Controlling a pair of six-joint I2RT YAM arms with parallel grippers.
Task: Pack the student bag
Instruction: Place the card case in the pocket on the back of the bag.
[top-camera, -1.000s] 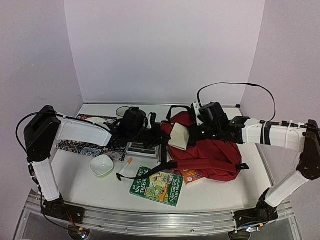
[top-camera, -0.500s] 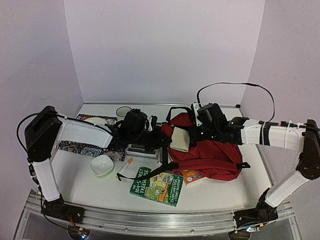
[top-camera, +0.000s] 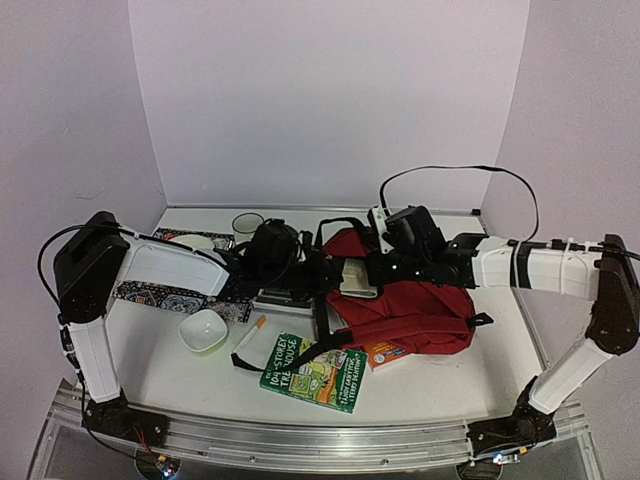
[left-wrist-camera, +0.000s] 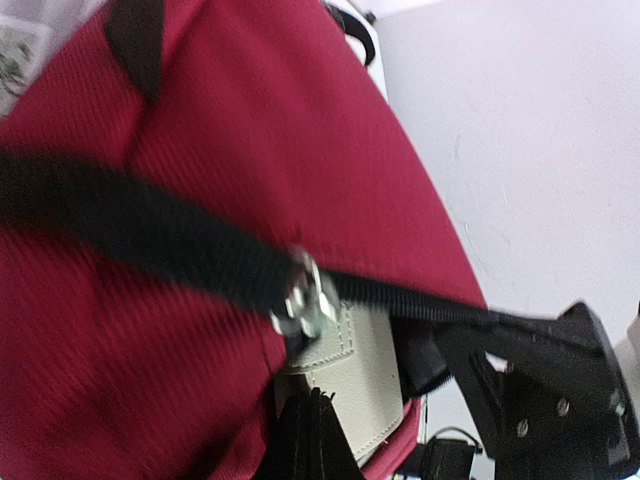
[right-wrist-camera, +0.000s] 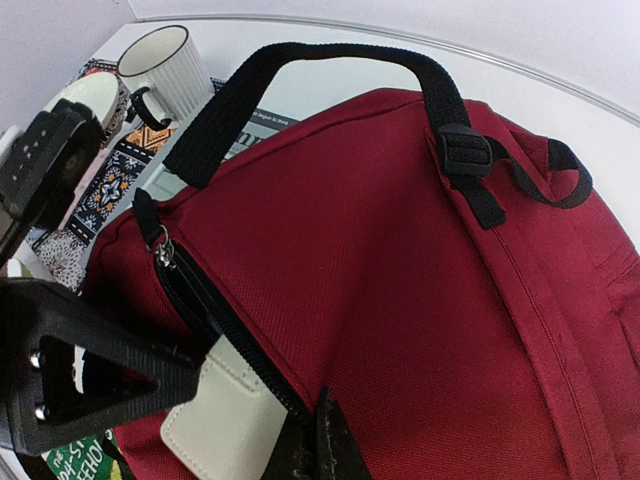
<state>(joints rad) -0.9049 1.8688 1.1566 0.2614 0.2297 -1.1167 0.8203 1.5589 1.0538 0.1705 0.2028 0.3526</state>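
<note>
Table (top-camera: 180, 375): white, and all your things sit on it
Student bag (top-camera: 420, 310): dark red, lying on the right half of the table, with its top end toward the middle and its zip partly open
Right arm (top-camera: 530, 268): your arm reaches in from the right, over the bag, to its top end
Left arm (top-camera: 160, 265): your arm reaches in from the left, to the same end of the bag
Patterned mat (top-camera: 165, 297): flat on the left side, under your left arm
Green book (top-camera: 313, 372): flat at the near edge, just in front of the bag
Orange book (top-camera: 383, 352): you see only a corner; the rest is under the bag
Cream notebook (right-wrist-camera: 225, 415): partway inside the open zip, one corner sticking out
Bowl (top-camera: 204, 330): white, on the left, near the mat
Mug (top-camera: 246, 226): white, upright at the back
Right gripper (right-wrist-camera: 320, 440): fingers pressed together, pinching the red cloth at the zip edge
Left gripper (left-wrist-camera: 308, 440): fingers pressed together beside the notebook; you cannot tell if cloth is caught
Pen (top-camera: 250, 333): between bowl and green book
</note>
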